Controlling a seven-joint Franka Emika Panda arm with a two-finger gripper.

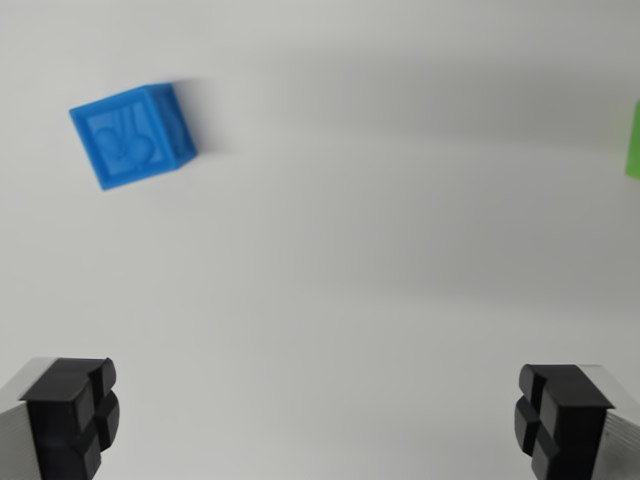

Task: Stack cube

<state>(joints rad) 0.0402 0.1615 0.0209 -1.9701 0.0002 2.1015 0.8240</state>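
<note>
**Hanging open, the tool looks down on a blue cube**

Hovering over a plain white surface, the tool is spread wide, its two black fingertips showing only at the near corners of the wrist view, one at the view's left and one at its right. Nothing sits between them and neither pad touches anything. A blue cube lies on the surface in the far left of the view, well apart from the tool and off to the left of the gap between the fingertips. It sits turned at an angle, with a raised pattern on its upper face and a soft shadow cast to its right. At the far right edge a sliver of a green object is cut off by the frame; its shape cannot be told. The picture is slightly blurred.
</note>
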